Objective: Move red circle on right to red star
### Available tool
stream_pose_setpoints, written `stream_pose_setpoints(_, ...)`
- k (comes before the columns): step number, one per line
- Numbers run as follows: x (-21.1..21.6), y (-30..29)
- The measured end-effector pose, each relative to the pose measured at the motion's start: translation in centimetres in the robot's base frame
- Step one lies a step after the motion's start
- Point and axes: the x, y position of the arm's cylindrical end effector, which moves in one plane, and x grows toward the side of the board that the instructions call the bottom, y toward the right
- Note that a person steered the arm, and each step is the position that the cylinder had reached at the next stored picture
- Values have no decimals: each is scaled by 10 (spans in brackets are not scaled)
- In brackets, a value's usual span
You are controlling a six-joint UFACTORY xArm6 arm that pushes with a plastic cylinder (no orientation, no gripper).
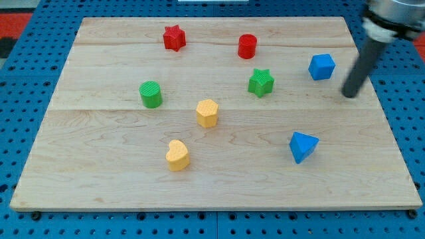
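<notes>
Camera view: my tip (348, 95) touches nothing, beside blue cube (321, 66).

Wooden board (219, 176) carrying eight small blocks.
On it: red star (174, 38), red circle (247, 46), blue cube (321, 67), green star (261, 82), green cylinder (151, 94), yellow hexagon (207, 113), yellow heart (177, 155), blue triangle (303, 147).

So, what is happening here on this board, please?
A robot arm pushes small blocks across a wooden board with a dark rod. My tip sits near the view's right edge, just right of the blue cube, touching no block. The red circle it must move stands untouched near the view's top, with the red star apart to its left. The push has not begun.
</notes>
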Motion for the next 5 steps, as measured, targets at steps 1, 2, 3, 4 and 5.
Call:
stream_pose_setpoints(1,-67,-43)
stream_pose_setpoints(2,-83,-71)
stream_pose_setpoints(3,-101,-126)
stream_pose_setpoints(4,-102,-225)
stream_pose_setpoints(5,-113,-185)
